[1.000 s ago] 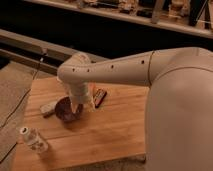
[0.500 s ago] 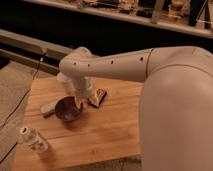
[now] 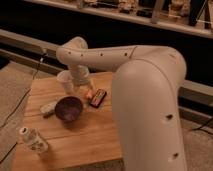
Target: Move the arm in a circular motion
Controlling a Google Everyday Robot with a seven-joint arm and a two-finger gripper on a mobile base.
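The cream-white arm (image 3: 145, 95) fills the right half of the camera view. Its thick tube runs left to a rounded elbow (image 3: 72, 51), then turns down toward the wooden table (image 3: 85, 137). The gripper (image 3: 83, 86) is at the narrow end of the arm, well above the table's far part. It is above and behind a purple bowl (image 3: 69, 108), with a white cup (image 3: 65, 81) at its left.
A dark snack bar (image 3: 98, 97) lies right of the bowl, with a small orange item (image 3: 90, 94) beside it. A pale flat object (image 3: 48, 107) lies left of the bowl. A plastic bottle (image 3: 33, 140) lies at the front left. A rail and dark shelves run behind.
The arm's end has swung from over the bowl toward the table's far side and to the right. The bowl now shows in full and the white cup has come into sight.
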